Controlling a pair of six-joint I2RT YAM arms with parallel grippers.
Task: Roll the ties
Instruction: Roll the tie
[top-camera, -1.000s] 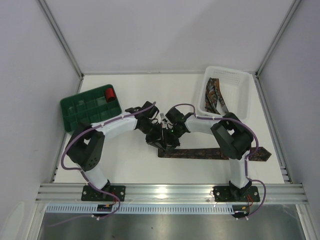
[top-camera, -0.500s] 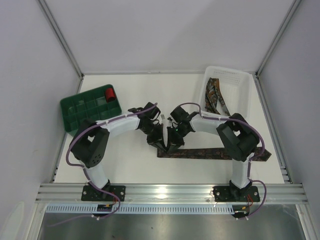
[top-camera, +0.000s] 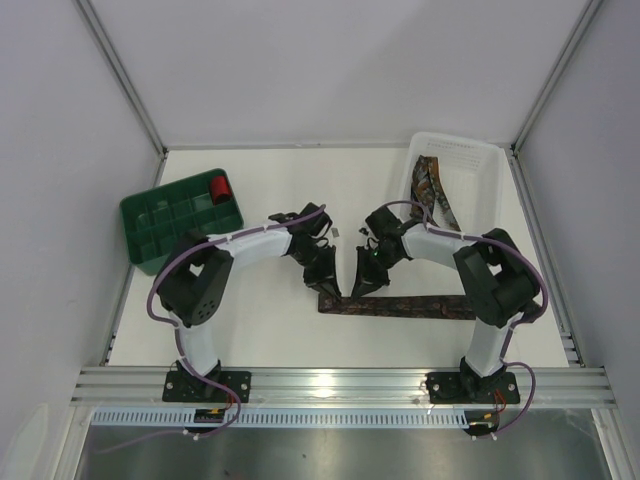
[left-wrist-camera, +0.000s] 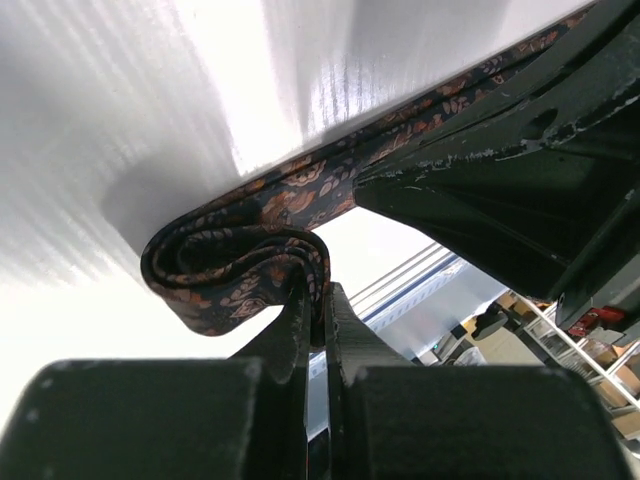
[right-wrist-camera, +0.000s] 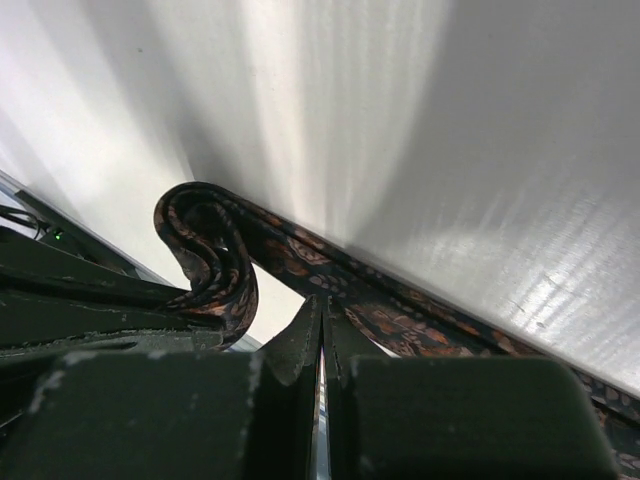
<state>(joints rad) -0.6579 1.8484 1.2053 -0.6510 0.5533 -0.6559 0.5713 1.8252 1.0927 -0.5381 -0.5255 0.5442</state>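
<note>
White table top (top-camera: 250, 320) is seen under both arms, and one tie (top-camera: 410, 305) is laid flat across it, near the front edge. Its left end is curled into a small loose loop. More ties (top-camera: 432, 190) are kept in the white basket (top-camera: 480, 160) at the back right.

The loop is pinched by the left gripper (left-wrist-camera: 318, 300), whose jaws are squeezed tight on the cloth. The jaws of the right gripper (right-wrist-camera: 322, 312) are pressed close together too, right at the tie just beside the curl. Whether any cloth is caught between them cannot be told.

Things could go wrong from here. The curl is loose and lopsided, so it could spring open if the pinch is let go too soon. If it is turned crooked, a cone could be made, not a neat roll. The flat part could be bunched up if it is pulled too hard.

From above, the long flat part is shown, but the curl is mostly hidden by the grippers. In the wrist views the curl and its layers are seen up close, but the far end is not.
</note>
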